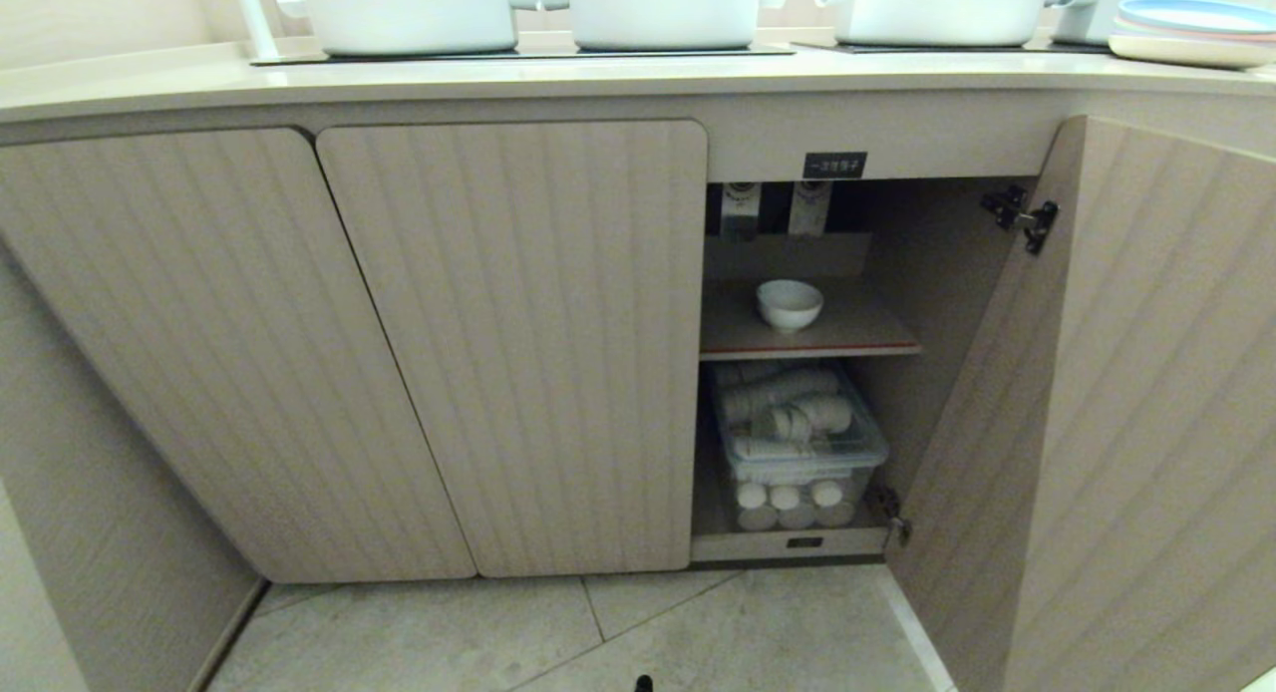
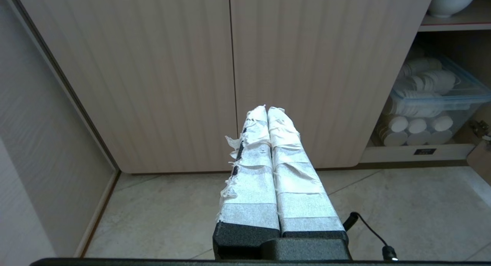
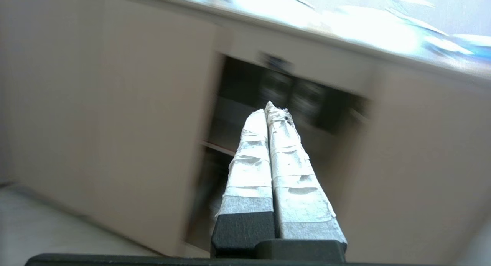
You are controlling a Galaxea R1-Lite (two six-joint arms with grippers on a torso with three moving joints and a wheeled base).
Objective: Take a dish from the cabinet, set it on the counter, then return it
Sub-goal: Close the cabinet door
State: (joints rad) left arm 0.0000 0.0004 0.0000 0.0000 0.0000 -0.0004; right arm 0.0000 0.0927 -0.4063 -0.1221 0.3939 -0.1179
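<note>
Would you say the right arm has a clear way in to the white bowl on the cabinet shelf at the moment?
Probably yes. The cabinet door stands wide open, and the bowl sits alone near the shelf's front with nothing before it. The right gripper is shut, though, and would have to open first.

dish (image 1: 790,303): glossy white, ceramic-looking
cabinet (image 1: 508,343): matt fluted wood-look doors
counter (image 1: 598,79): smooth cream, slight sheen
left gripper (image 2: 267,112): fingers wrapped in rough, frayed white tape
bin (image 1: 797,443): clear plastic

The dish (image 1: 789,304) sits on the cabinet (image 1: 518,343) shelf (above a bin (image 1: 797,443)), pots (image 1: 658,9) on the counter (image 1: 598,79).
</note>
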